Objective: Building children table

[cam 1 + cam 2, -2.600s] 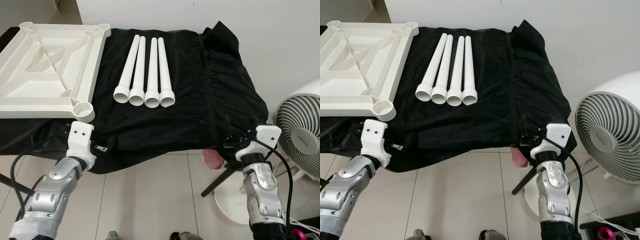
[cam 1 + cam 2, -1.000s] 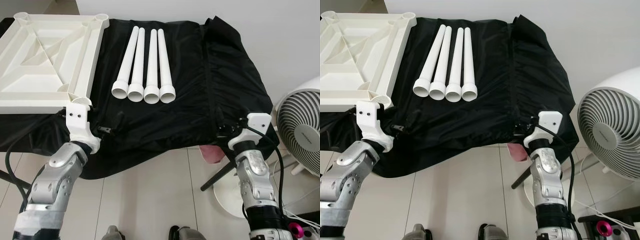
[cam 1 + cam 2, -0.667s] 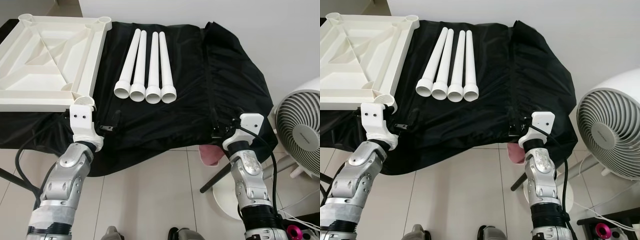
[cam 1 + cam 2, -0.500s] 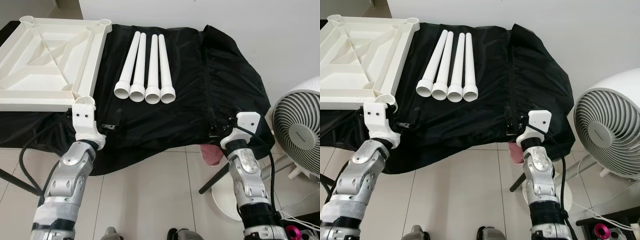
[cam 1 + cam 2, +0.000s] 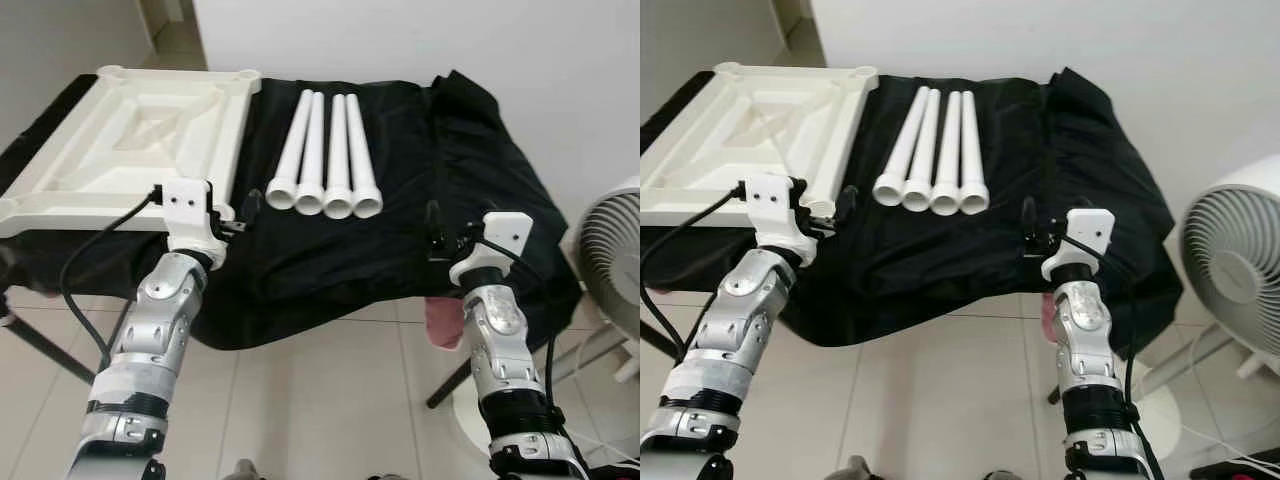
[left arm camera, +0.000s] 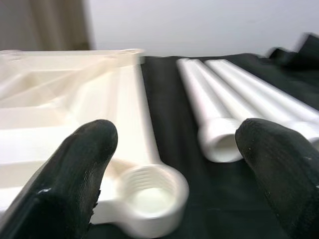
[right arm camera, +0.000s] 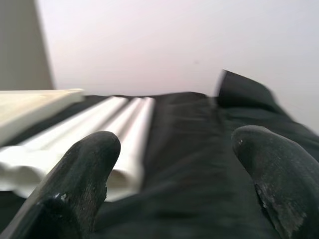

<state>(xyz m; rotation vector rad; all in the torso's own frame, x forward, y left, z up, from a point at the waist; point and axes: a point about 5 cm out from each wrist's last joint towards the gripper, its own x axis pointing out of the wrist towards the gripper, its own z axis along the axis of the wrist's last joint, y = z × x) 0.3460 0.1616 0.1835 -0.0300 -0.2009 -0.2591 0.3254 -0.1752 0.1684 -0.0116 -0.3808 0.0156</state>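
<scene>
Tabletop (image 5: 150, 140) beside four legs (image 5: 325, 165) on black cloth (image 5: 450, 190); both pincers spread, empty.

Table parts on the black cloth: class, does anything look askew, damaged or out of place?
Nothing stands out. The four white legs lie side by side, and the upturned tabletop lies flat to their left. Both grippers are open and hold nothing.

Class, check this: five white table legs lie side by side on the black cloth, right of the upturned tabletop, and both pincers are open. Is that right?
Not quite: there are four white table legs, not five, as the left eye view shows. They do lie on the black cloth, right of the upturned tabletop, with left pincer and right pincer open.
</scene>
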